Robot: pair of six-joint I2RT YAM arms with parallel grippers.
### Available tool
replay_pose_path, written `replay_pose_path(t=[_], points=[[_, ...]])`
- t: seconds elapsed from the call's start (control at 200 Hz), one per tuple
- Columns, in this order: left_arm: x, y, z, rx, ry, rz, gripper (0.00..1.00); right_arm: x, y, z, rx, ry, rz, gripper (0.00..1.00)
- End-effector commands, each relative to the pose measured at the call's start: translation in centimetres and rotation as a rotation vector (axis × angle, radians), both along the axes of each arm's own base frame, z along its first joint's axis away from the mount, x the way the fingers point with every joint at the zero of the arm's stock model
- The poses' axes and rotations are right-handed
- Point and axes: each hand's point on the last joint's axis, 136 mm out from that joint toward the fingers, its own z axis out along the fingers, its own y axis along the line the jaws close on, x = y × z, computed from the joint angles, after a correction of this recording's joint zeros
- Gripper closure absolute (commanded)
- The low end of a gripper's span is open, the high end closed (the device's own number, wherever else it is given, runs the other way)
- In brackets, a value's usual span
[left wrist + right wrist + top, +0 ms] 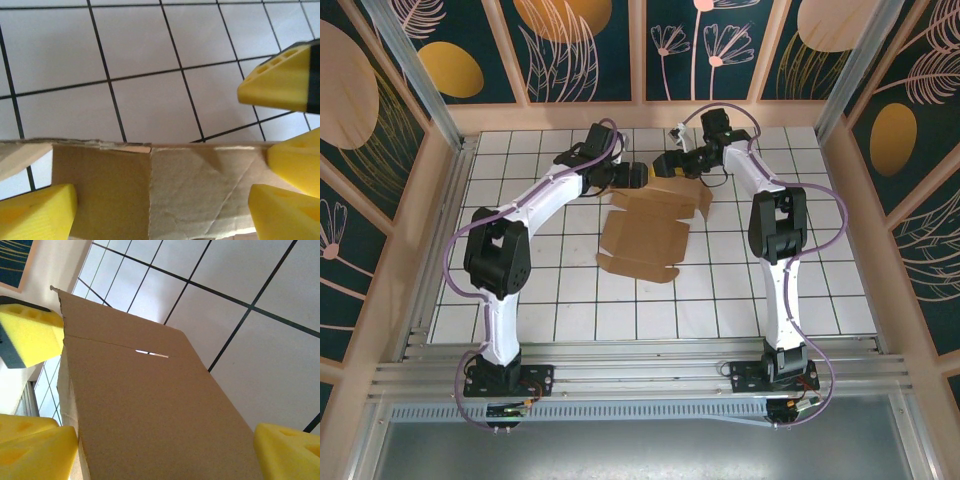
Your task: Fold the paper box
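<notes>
White square tiles with thin dark joints cover the counter [820, 290] in the overhead view. Aluminium rails [640, 375] run along its near edge, and pale wooden frames hold wall panels [585, 50] of deep teal painted with peach and ochre leaves and discs. The paper box [645, 240], plain brown kraft, lies about midway between the left and right edges and past the middle toward the far edge. It is an irregular die-cut sheet, mostly flat, with its far part lifted off the tiles. The left pincer [638, 176] and the right pincer [667, 166] come close together at that lifted part.

From the left wrist, matte cardboard with soft wrinkles and a vertical crease lies across the lower half. Its top edge is straight and slightly frayed, with glossy tiles beyond. Wedge-shaped yellow fingers [37, 212] stand wide apart at the lower corners with the sheet between them, clamped on nothing. Two more yellow wedges, one banded in black, sit at the right.

From the right wrist, a smooth brown panel rises through the view, crossed by a crease with a short slit [151, 353] that lets light through. This arm's yellow fingers [287, 452] are spread wide on either side of the panel; I cannot tell whether they touch it.
</notes>
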Motion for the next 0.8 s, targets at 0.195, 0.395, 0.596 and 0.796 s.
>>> replay_pose_path(t=[0.195, 0.395, 0.596, 0.796], points=[[-0.9, -2.3, 0.9, -0.157, 0.06, -0.064, 0.2, 0.0, 0.1, 3.6, 0.028, -0.052, -0.001, 0.09], [-0.5, -2.6, 1.4, -0.181, 0.049, -0.057, 0.4, 0.0, 0.0, 3.7, 0.022, -0.057, -0.004, 0.09], [-0.3, -2.0, 0.7, -0.156, 0.054, -0.031, 0.53, 0.7, -0.3, 4.7, 0.016, -0.072, -0.045, 0.1], [-0.1, -1.3, -0.2, -0.106, 0.051, -0.015, 0.53, 3.9, -3.6, 8.3, -0.008, -0.118, -0.323, 0.09]])
